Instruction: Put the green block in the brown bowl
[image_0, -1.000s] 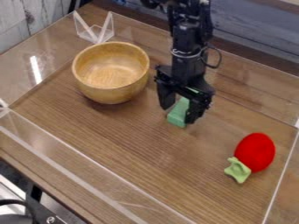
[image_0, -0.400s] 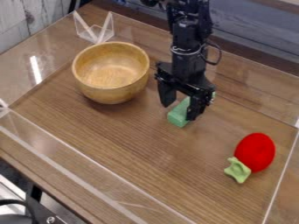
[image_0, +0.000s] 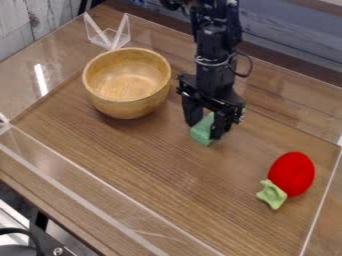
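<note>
We see our black gripper (image_0: 207, 110) over the green block (image_0: 205, 129), on the wooden worktop (image_0: 134, 177). Our gripper is open, with one side at the left of the block and the other at the right. It hides some of the block, so we see only bits of pale green, mostly the end that is near us. We cannot tell if the gripper touches the block.

The brown bowl (image_0: 126, 84) sits to the left of our gripper, near it but apart. It is round and made of light wood, and its top is open. The green block is outside the bowl, to the right of it and a bit closer to us.

Over on the right side there is a round red toy (image_0: 291, 173). It has a pale green stem (image_0: 273, 195) that points down and to the left. The toy is well apart from the bowl.

Behind the bowl, near the back, we see a clear, pointy thing (image_0: 108, 30). In the bottom left corner there are some black cables (image_0: 30, 240).
</note>
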